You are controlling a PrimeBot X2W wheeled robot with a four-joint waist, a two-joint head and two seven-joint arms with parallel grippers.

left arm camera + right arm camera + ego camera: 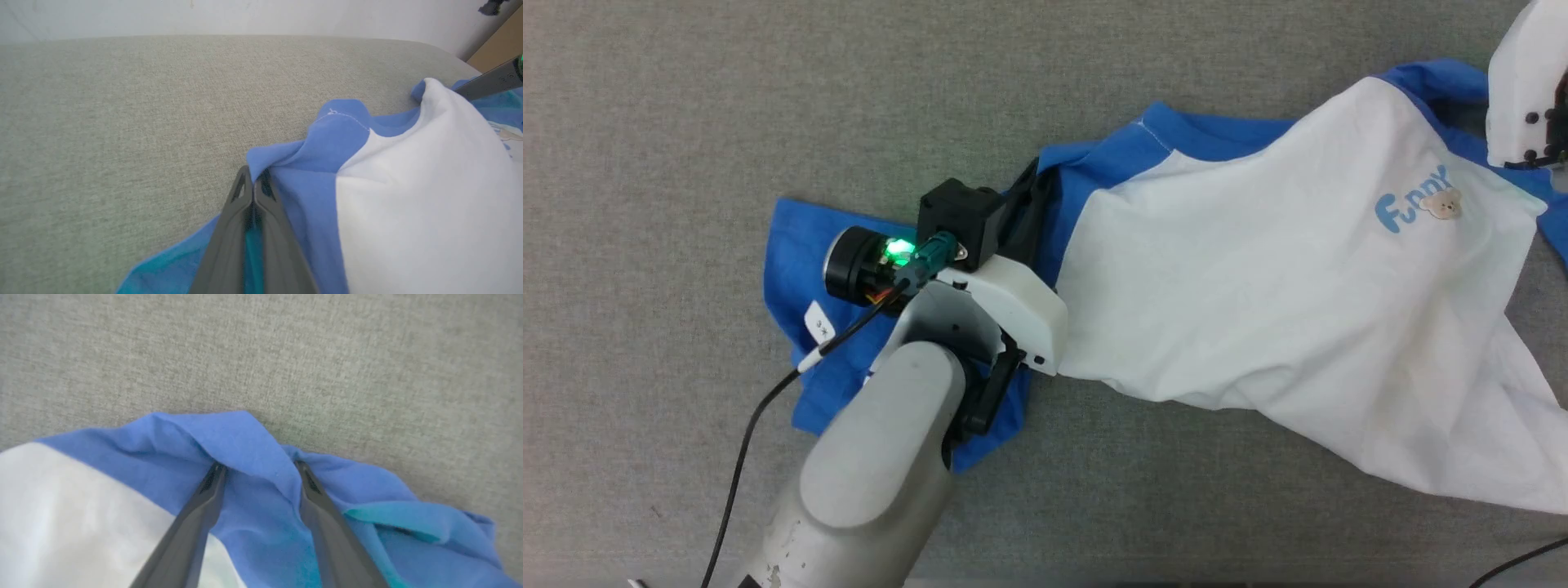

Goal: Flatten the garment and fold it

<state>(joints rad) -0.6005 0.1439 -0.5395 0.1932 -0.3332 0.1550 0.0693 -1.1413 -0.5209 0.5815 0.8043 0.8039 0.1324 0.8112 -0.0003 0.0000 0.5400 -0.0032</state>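
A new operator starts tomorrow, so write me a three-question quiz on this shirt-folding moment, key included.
1. True or false: the left gripper has its fingers spread wide apart.
2. The right gripper has its fingertips at which part of the garment? A: white body. B: blue fabric. C: printed chest.
3. What is printed on the garment's white body?

Key
1. False: its fingers are closed together on a blue fold.
2. B: its open fingers straddle a blue fold.
3. Blue lettering with a small bear face.
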